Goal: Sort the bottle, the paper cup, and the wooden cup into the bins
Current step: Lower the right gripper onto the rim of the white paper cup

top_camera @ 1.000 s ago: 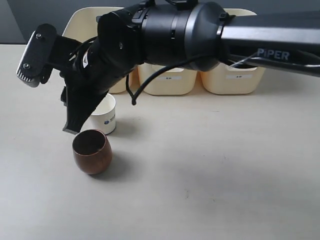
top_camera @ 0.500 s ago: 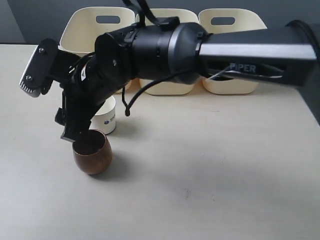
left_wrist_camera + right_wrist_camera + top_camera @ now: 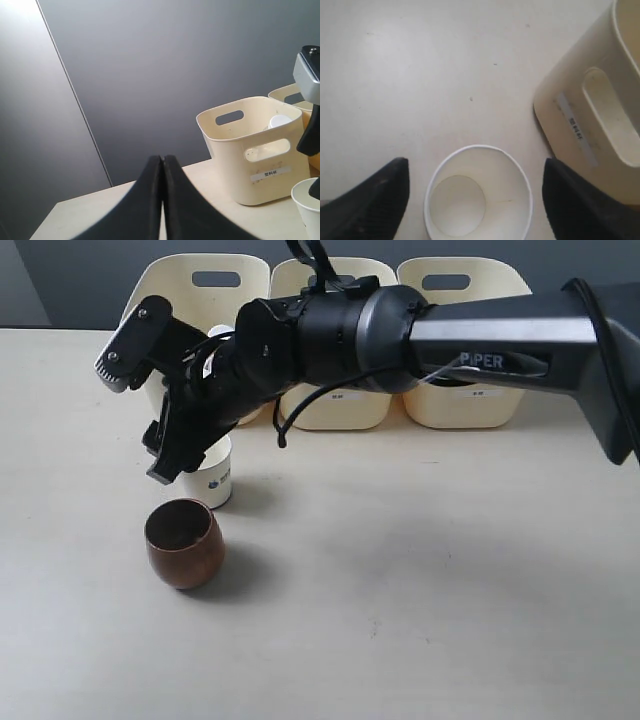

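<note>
The white paper cup (image 3: 213,480) stands upright and empty in front of the left bin (image 3: 170,300). My right gripper (image 3: 132,426) hangs open just above it, reaching across from the right. In the right wrist view the paper cup (image 3: 479,200) sits between the two black fingers (image 3: 370,200) of the right gripper (image 3: 477,202), touching neither. The brown wooden cup (image 3: 183,543) stands upright nearer the front. In the left wrist view a white cap (image 3: 279,121), apparently the bottle's, shows inside the left bin (image 3: 250,150). My left gripper (image 3: 161,159) is shut on nothing, off to the left.
Three cream bins stand in a row at the back: left, middle (image 3: 335,405) and right (image 3: 465,405). The right arm's thick black body (image 3: 420,330) spans over the middle bin. The left bin's labelled wall (image 3: 575,125) is close beside the right gripper.
My right gripper has come down and swung back and to the right, over the paper cup. Both cups stand where they were.
</note>
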Action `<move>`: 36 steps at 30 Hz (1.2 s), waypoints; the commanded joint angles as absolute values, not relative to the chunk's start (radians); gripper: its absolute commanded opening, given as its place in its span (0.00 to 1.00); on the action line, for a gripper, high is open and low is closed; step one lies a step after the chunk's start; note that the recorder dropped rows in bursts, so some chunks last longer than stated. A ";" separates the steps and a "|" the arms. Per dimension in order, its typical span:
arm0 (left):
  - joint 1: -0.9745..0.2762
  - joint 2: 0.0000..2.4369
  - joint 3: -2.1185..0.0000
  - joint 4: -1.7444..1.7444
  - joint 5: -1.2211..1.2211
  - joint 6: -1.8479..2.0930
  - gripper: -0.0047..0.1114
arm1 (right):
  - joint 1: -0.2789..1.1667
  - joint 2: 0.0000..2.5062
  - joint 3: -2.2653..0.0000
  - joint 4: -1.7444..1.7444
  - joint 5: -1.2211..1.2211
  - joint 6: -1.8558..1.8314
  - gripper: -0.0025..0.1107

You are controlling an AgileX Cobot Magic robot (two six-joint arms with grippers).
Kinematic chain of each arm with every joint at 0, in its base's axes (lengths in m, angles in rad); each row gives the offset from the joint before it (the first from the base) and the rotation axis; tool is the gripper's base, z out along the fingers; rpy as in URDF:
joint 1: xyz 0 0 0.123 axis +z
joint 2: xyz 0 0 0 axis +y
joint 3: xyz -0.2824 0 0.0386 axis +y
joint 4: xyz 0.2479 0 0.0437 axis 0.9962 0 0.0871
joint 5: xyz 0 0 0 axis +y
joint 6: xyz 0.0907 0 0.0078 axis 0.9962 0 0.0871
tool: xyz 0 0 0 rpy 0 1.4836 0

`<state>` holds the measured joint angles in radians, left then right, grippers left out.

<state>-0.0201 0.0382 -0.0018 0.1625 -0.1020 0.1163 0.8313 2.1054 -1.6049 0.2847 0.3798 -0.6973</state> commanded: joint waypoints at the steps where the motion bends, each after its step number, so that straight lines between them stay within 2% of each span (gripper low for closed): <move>1: -0.022 0.036 0.000 0.163 -0.107 0.114 0.04 | 0.827 2.104 -1.607 0.308 0.408 -0.703 0.64; 36: -0.022 0.036 0.000 0.163 -0.107 0.114 0.04 | 0.827 2.190 -1.610 0.342 0.326 -0.705 0.64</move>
